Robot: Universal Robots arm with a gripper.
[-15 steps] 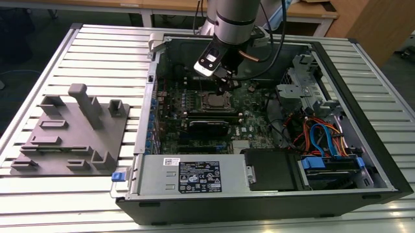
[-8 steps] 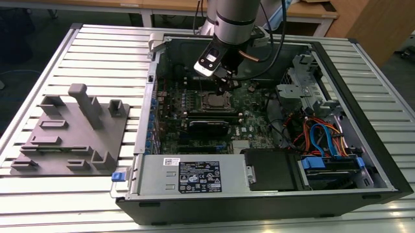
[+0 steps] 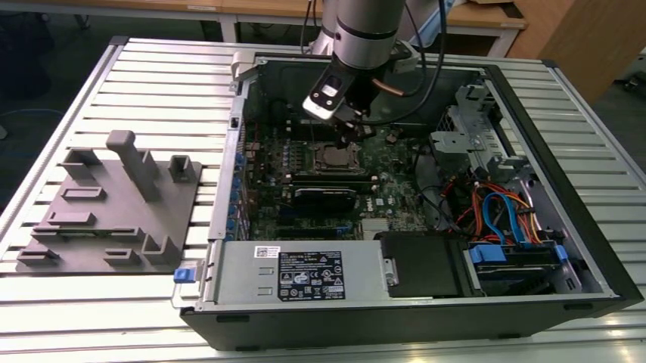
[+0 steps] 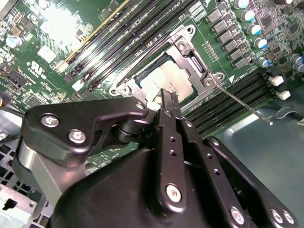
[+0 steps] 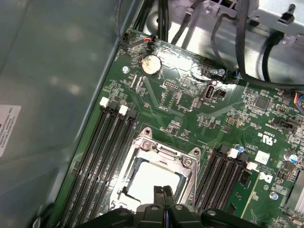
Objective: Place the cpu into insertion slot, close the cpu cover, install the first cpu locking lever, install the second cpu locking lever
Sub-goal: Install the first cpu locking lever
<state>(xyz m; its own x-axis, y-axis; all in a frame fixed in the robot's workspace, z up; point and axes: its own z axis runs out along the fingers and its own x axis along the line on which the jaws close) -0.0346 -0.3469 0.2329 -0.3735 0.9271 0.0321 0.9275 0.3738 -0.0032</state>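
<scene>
**Tool poised over the seated cpu**

An open computer case (image 3: pixel 404 325) lies on its side on the slatted counter (image 3: pixel 172 68), filling the middle of the counter and much of its side on the exterior view's right. A grey fixture plate (image 3: pixel 106 219) sits beside the case, near the counter's edge on the exterior view's left.

The arm reaches down into the case over the green motherboard (image 3: pixel 389 162). The tool (image 3: pixel 346 140) hangs directly above the cpu (image 3: pixel 329 158), near the case's far wall.

In both wrist views the cpu (image 4: pixel 164 78) (image 5: pixel 147 183) sits inside the insertion slot (image 5: pixel 122 189). The cpu cover (image 4: pixel 187 47) (image 5: pixel 164 151) lies down around it, and the dull silver top shows through the square cut-out.

The tool (image 5: pixel 163 190) (image 4: pixel 168 97) is clenched, its two narrow fingertips (image 5: pixel 159 191) pressed together with nothing between them. They hover just above the cpu's near edge; whether they touch it cannot be told.

In the second wrist view a thin wire locking lever (image 4: pixel 242 103) runs out from one corner of the slot, slanting across the neighbouring memory slots (image 4: pixel 237 90).
</scene>
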